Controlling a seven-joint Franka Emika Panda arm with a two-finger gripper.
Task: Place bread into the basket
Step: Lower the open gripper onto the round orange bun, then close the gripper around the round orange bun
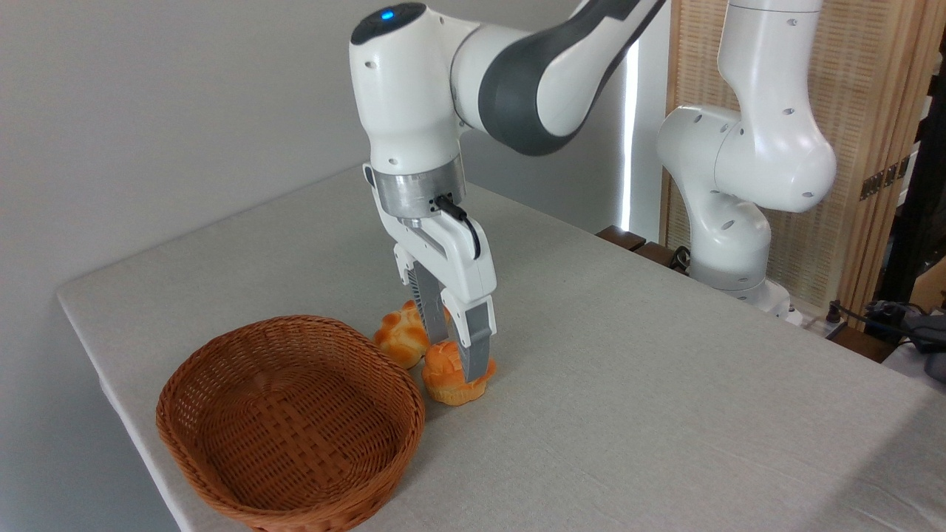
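Note:
The bread [446, 378], a small orange muffin-shaped bun, rests on the table just right of the basket. The basket [222, 369], an oval reddish-brown wicker one, stands near the front left corner with nothing in it. My gripper [455, 357] has come straight down over the bread. One of its fingers [477, 347] covers the bun's near right side and the other stands behind it. The jaws stand apart around the bun, and I cannot see whether they press on it.
A second golden bun [400, 336] lies right behind the bread, touching the basket's rim. The table [665, 384] has a grey cloth; its left and front edges run close to the basket. The arm's base [728, 244] stands at the back right.

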